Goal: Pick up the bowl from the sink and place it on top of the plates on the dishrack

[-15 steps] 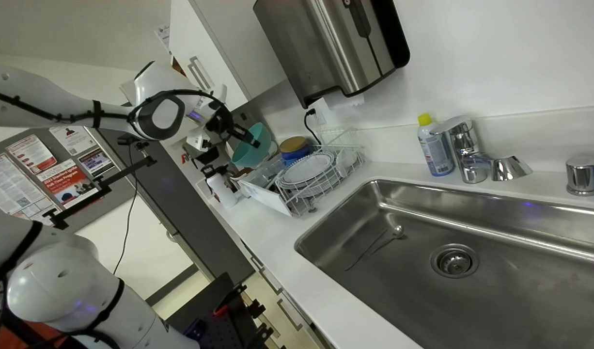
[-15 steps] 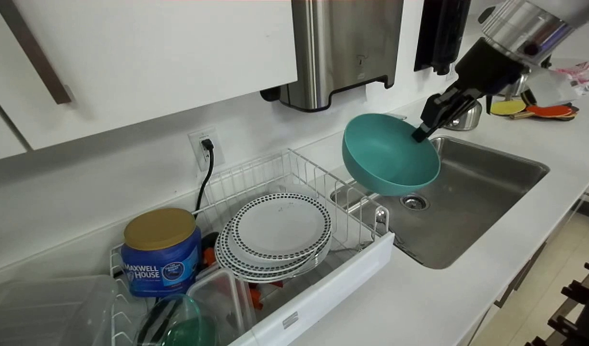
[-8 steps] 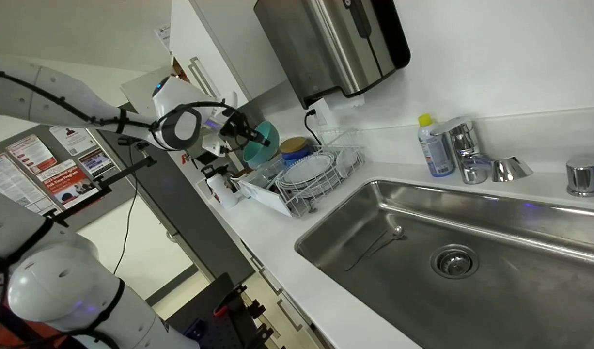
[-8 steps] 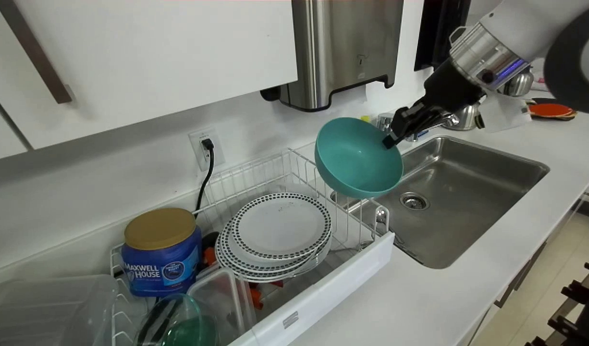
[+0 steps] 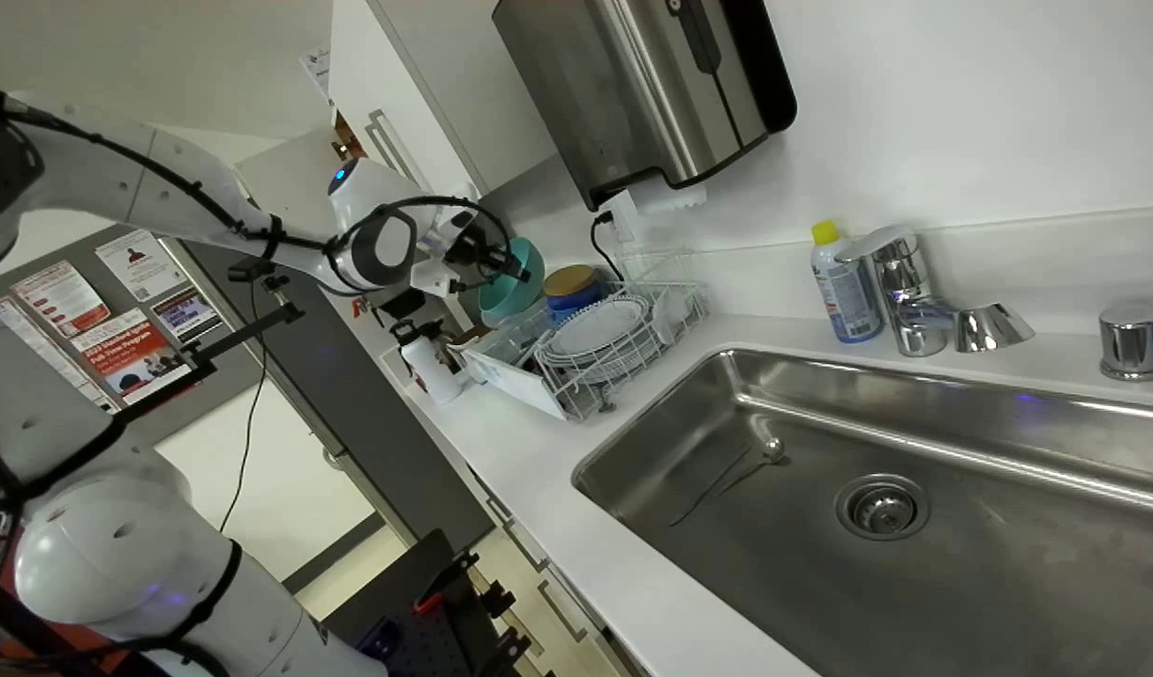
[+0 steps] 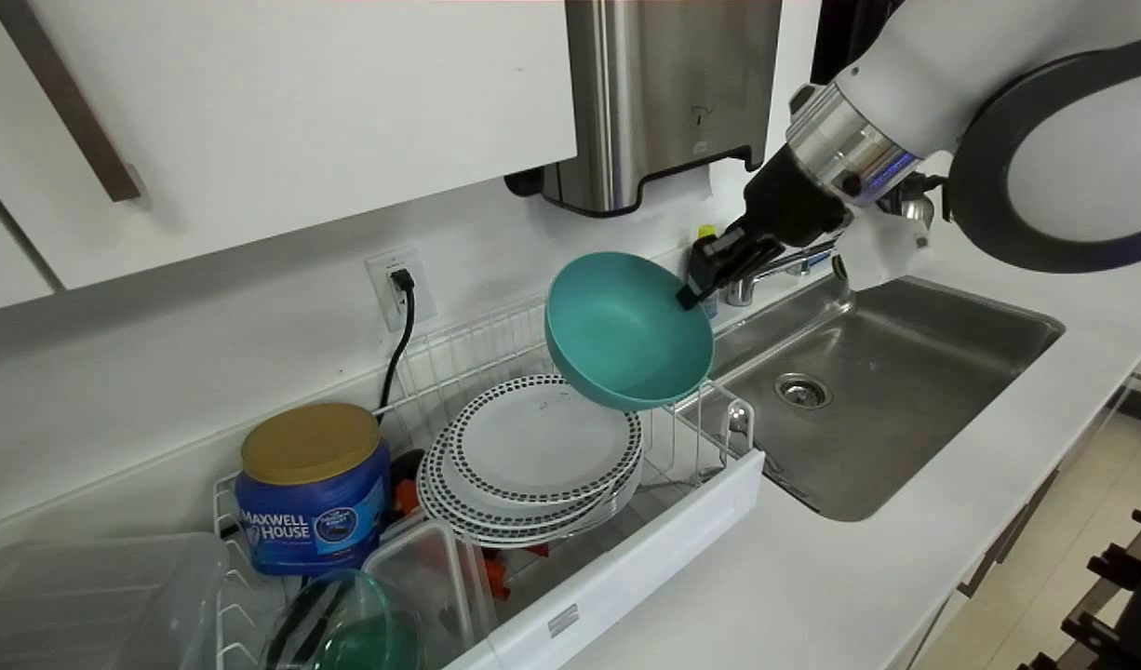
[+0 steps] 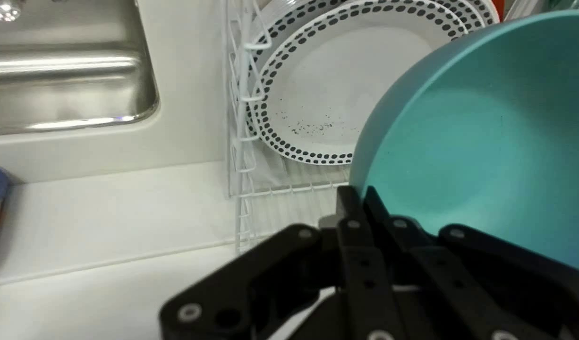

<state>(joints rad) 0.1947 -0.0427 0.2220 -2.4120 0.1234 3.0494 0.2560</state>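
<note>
Steel sink point(image 5: 1009, 583) alongside, white wire rack point(image 6: 664, 547), stacked plates point(image 6: 543, 442), teal bowl point(image 6: 622, 335) pinched in the tool point(image 7: 360, 191).
Bowl hangs tilted, gripped at its rim, above and near the plates; overlap hard to judge. Step in hand looks like placing: bring it over the middle of the stack, turn it level so the base meets the top plate flat, lower slowly, loosen only once it rests. Edges to mind: cabinet point(image 6: 282, 112) overhead; the rack's raised wire end toward the sink; coffee tub point(image 6: 315, 493) just beside the plates, across from the sink. Roomiest looks the front, over the rack's low panel.
</note>
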